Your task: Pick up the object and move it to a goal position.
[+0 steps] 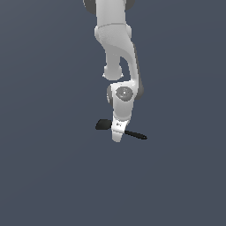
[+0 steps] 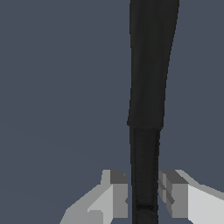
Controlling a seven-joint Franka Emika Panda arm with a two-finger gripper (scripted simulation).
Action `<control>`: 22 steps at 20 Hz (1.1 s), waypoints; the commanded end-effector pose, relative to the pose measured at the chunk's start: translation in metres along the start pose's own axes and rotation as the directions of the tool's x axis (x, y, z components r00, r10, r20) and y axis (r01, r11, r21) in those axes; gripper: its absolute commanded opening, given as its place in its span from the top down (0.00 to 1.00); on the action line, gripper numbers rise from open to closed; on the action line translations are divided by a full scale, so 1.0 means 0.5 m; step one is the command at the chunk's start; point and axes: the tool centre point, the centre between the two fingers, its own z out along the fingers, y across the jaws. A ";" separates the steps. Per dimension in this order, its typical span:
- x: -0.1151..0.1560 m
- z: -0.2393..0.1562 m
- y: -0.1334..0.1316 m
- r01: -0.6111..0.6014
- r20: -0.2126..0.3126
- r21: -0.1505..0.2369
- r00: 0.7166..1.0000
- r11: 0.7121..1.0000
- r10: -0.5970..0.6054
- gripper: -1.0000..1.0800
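The object (image 1: 104,125) is an all-black utensil lying on the grey floor, its broad head toward the exterior view's left and its thin handle running to the right. My gripper (image 1: 117,135) has come straight down over its middle and hides that part. In the wrist view the object (image 2: 148,65) runs as a long black bar between my two fingers. The gripper (image 2: 143,194) straddles the narrower handle section. A slim strip of floor shows on each side between pad and handle, so it reads as open around the object.
The white arm (image 1: 117,39) rises from the gripper toward the top of the exterior view. Around it there is only a flat, uniform dark grey floor (image 1: 48,167), with no other objects or edges visible.
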 end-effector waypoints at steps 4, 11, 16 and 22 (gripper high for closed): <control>0.014 -0.012 0.023 0.000 -0.001 -0.001 1.000 1.000 0.000 1.00; 0.045 -0.038 0.077 0.000 -0.002 -0.001 1.000 1.000 0.000 1.00; 0.075 -0.063 0.128 0.000 -0.002 -0.001 1.000 1.000 0.000 1.00; 0.109 -0.090 0.188 0.000 -0.002 0.000 1.000 1.000 0.000 1.00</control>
